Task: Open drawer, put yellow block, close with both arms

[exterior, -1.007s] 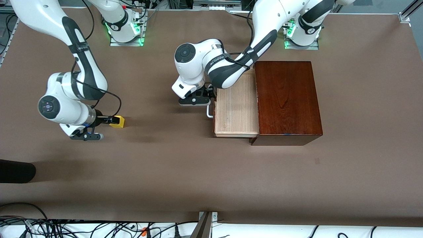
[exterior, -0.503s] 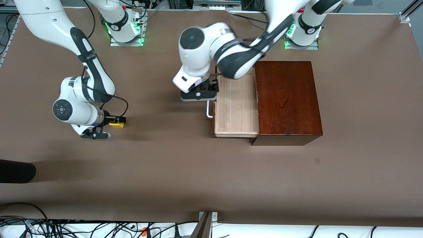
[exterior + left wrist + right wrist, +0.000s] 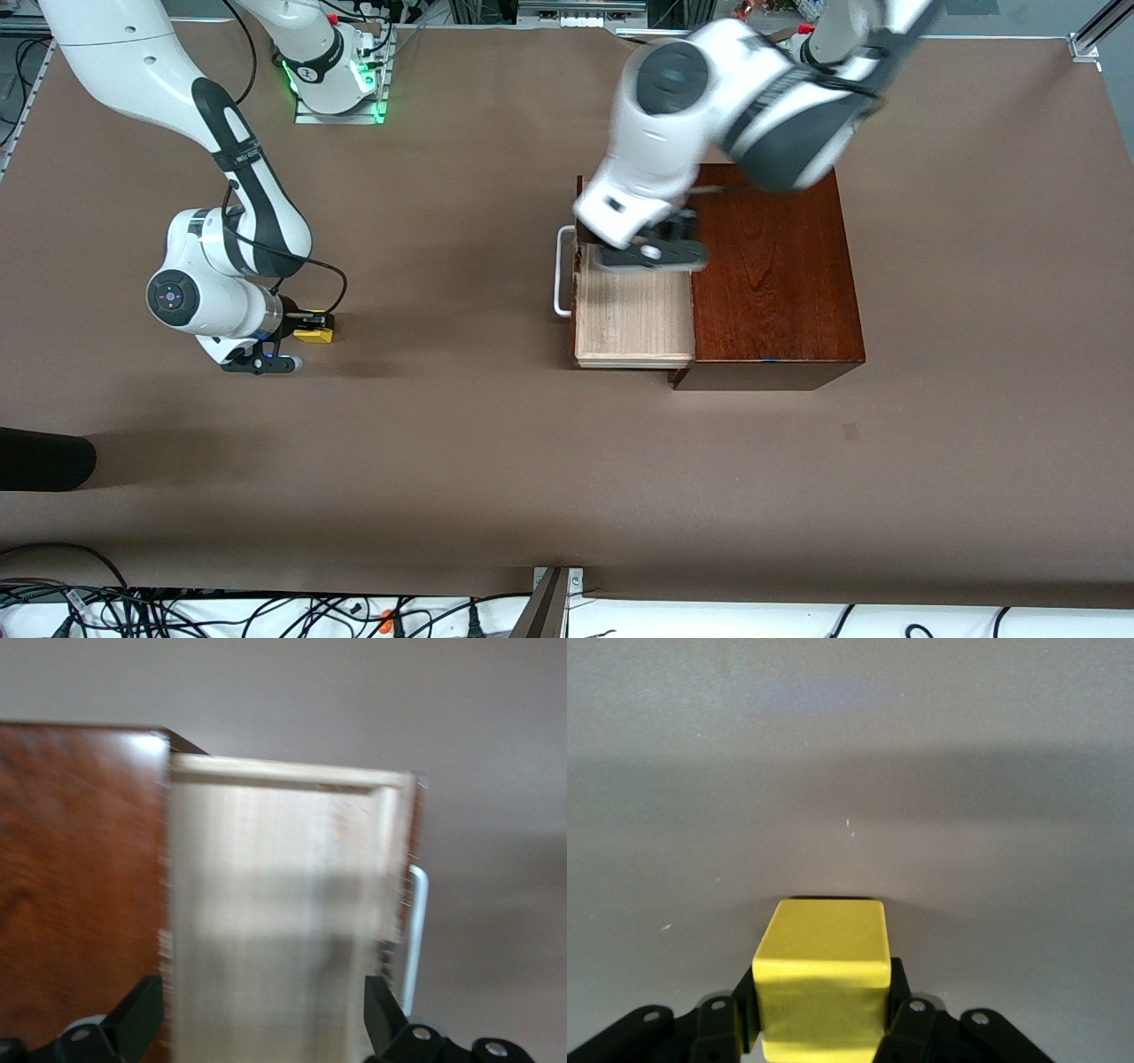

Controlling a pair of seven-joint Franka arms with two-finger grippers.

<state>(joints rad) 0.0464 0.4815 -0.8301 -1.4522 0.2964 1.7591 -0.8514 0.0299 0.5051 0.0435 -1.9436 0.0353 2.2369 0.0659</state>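
Right gripper (image 3: 306, 326) jaws pinching yellow block (image 3: 315, 334); left gripper (image 3: 257, 1028) jaws spread over drawer (image 3: 633, 319).

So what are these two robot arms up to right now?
The right gripper has shut on the yellow block, low at the right arm's end of the table. The drawer stands pulled out of its box; the left gripper is open in the air above it, off the handle.
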